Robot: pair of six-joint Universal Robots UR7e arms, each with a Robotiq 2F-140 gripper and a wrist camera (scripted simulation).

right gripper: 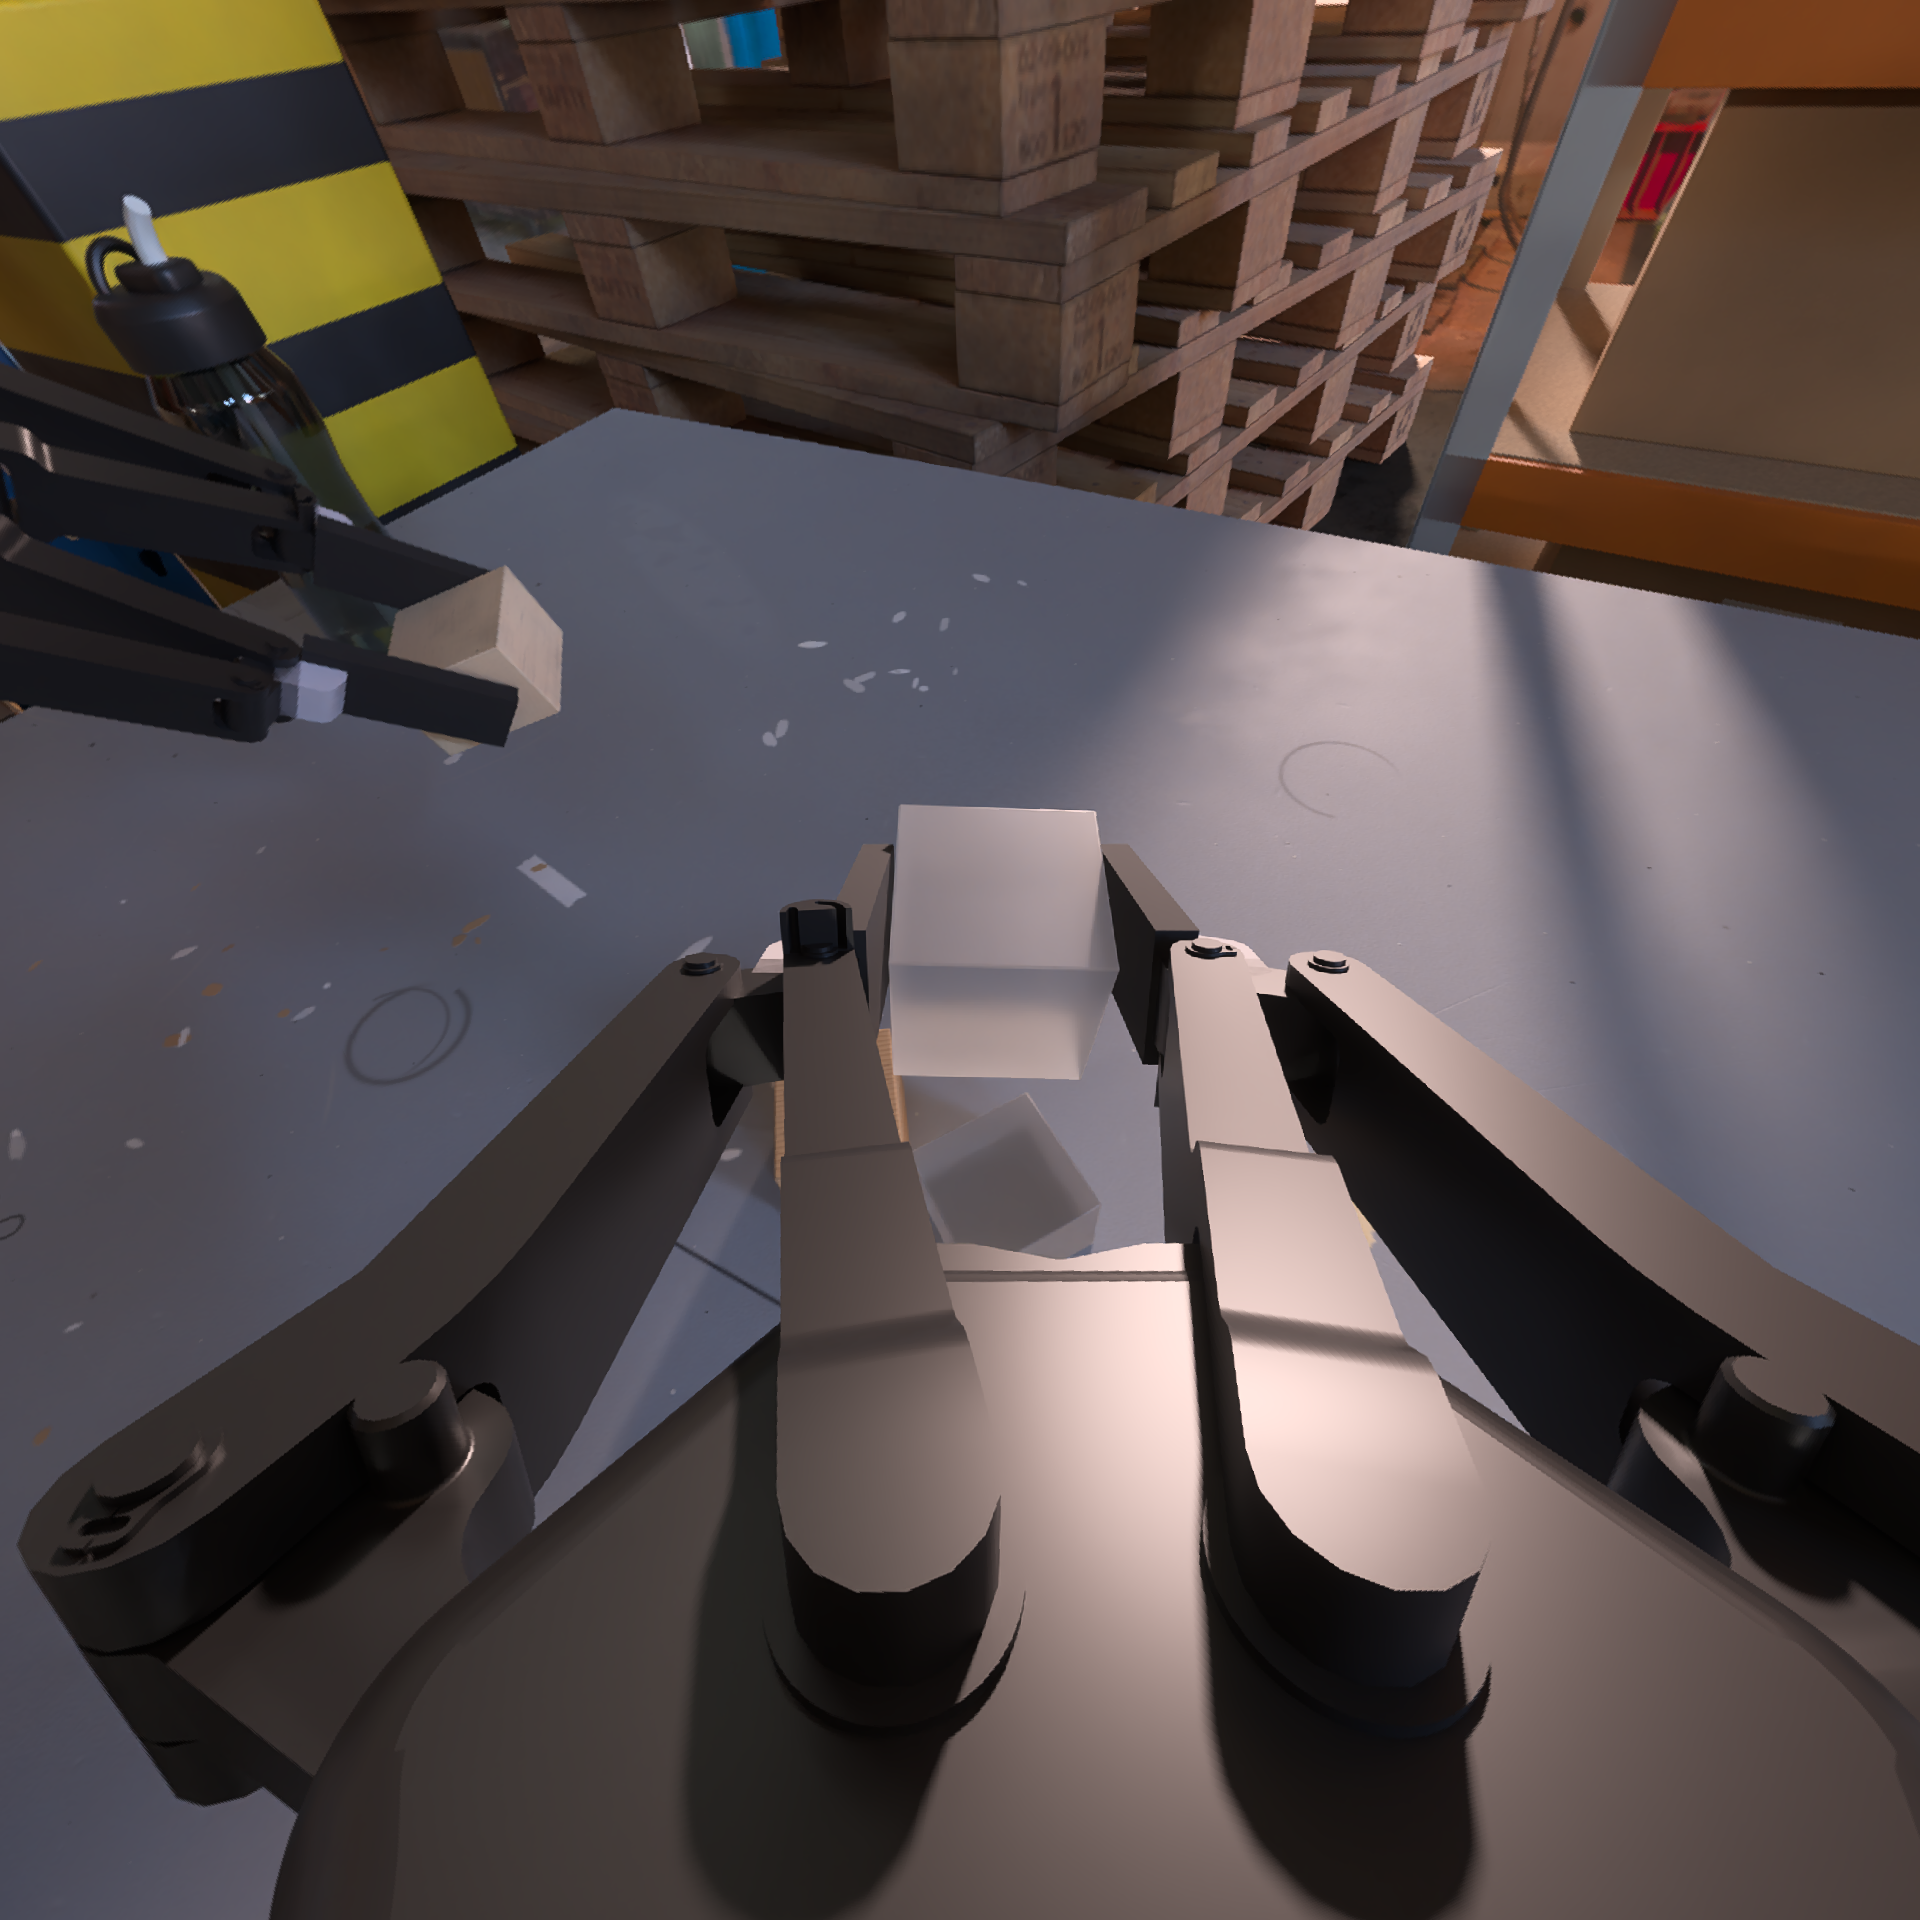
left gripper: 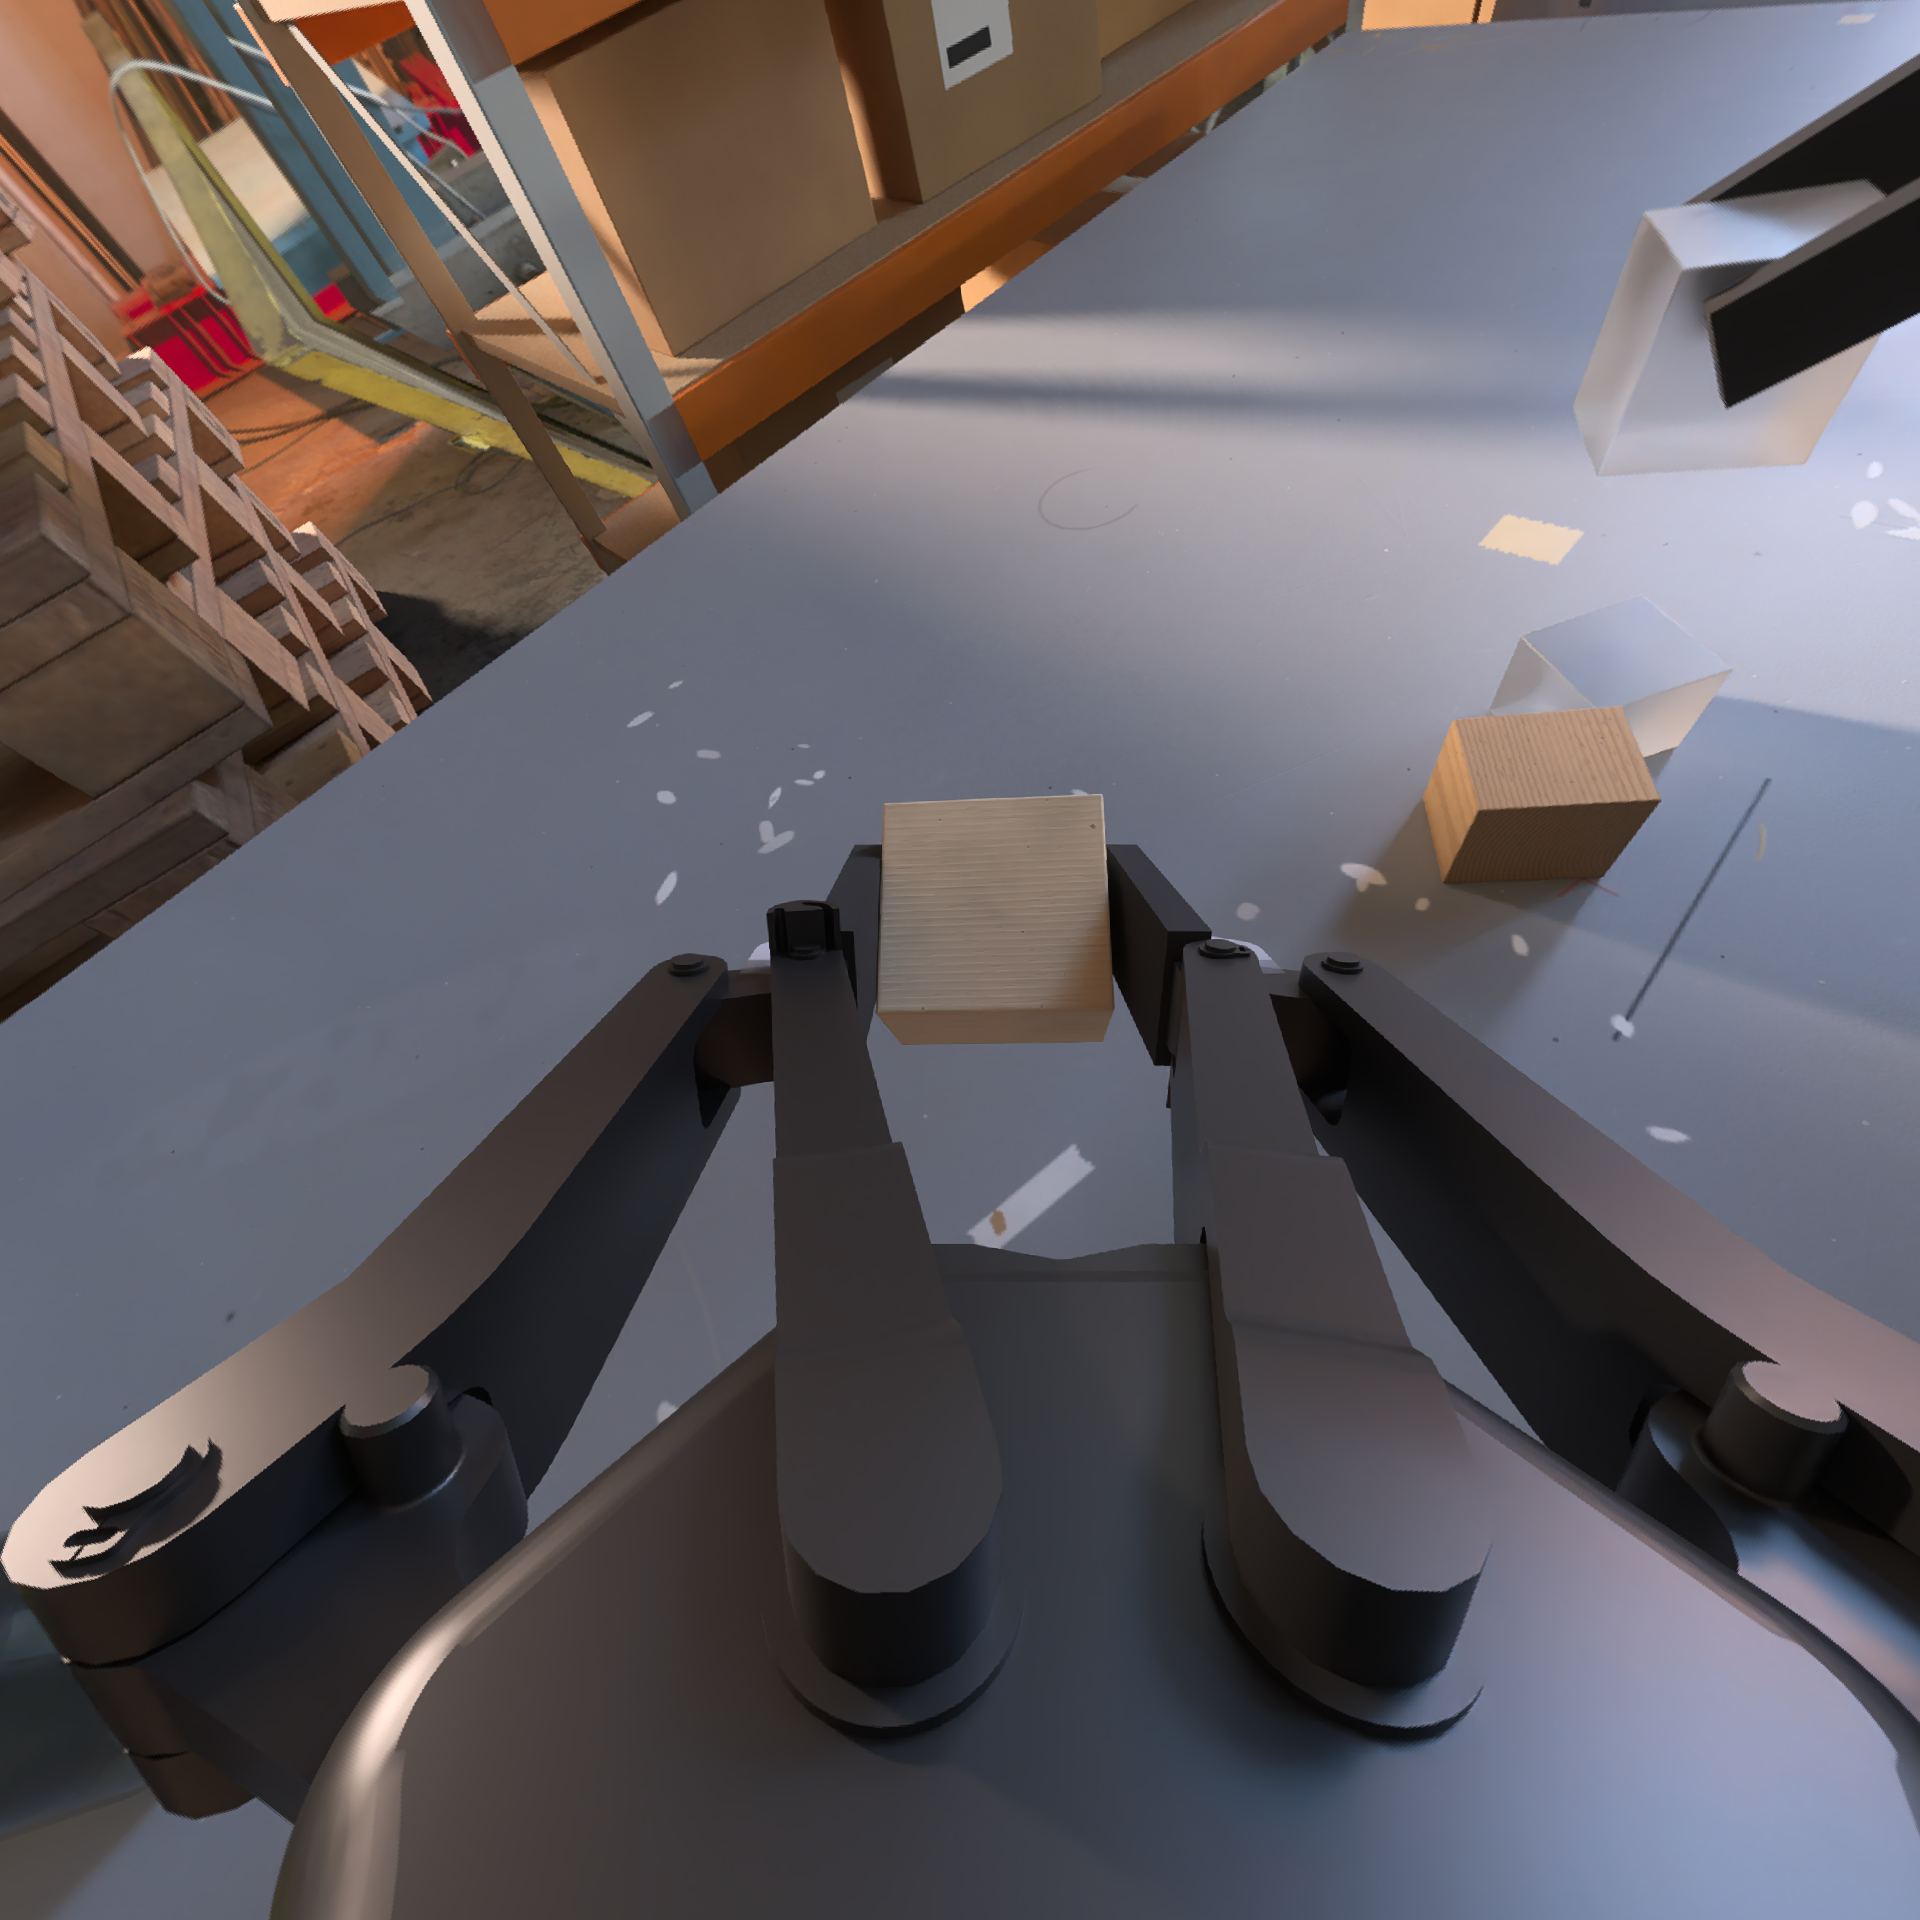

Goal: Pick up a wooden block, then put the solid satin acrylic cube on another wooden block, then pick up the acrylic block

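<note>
While our left claw (left gripper: 995, 925) clamps a pale wooden block (left gripper: 992, 914) above the counter (left gripper: 1143, 623), our right claw (right gripper: 1003, 935) grips the frosted acrylic cube (right gripper: 995, 935) over another acrylic cube.

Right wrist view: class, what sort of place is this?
Probably a warehouse or storeroom: stacked wooden pallets stand behind the grey table, metal shelving holds cardboard boxes, and a yellow-and-black striped barrier stands nearby.

right gripper (left gripper: 1756, 301): cut off at 2 o'clock, arm unseen
brown wooden block (right gripper: 889, 1081): mostly hidden behind finger
clear acrylic cube (right gripper: 1013, 1184): lower part hidden by the gripper's body
</note>
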